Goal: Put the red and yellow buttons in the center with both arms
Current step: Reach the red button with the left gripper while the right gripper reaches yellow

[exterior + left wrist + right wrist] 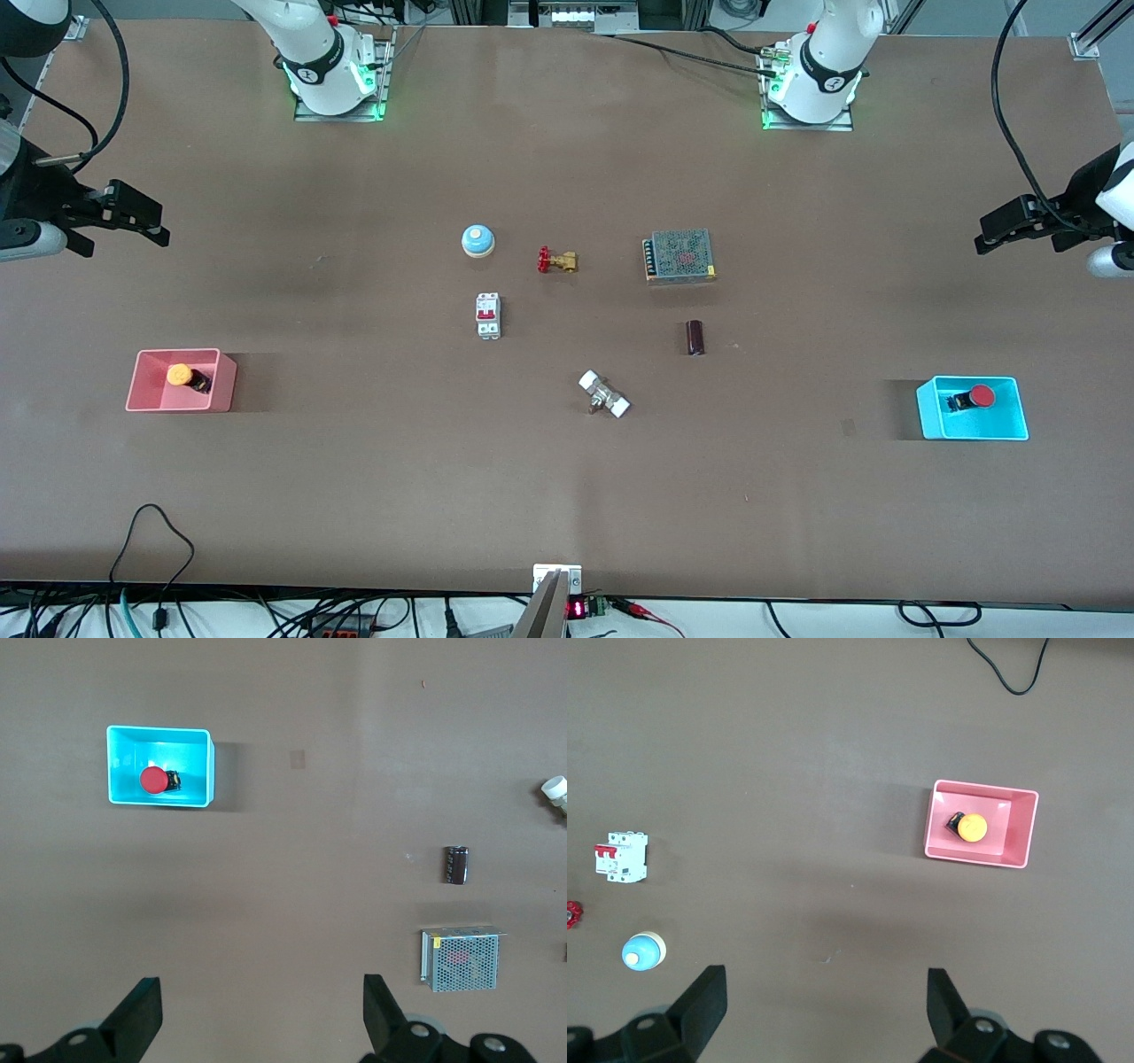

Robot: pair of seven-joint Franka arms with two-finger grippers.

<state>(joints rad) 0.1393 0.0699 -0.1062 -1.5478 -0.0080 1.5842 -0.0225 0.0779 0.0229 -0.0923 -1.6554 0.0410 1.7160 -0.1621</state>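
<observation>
The red button (980,396) lies on its side in the light-blue bin (930,425) at the left arm's end of the table; it also shows in the left wrist view (153,780). The yellow button (180,376) lies in the pink bin (142,399) at the right arm's end, and shows in the right wrist view (972,827). My left gripper (983,237) is open and empty, high over bare table at its end (261,1010). My right gripper (159,229) is open and empty, high over bare table at its end (826,1005). The brown tabletop center (567,337) holds other parts.
Around the center lie a blue dome bell (477,240), a brass valve with a red handle (556,260), a white circuit breaker (488,315), a metal mesh power supply (679,256), a dark cylinder (695,338) and a white-capped fitting (604,394).
</observation>
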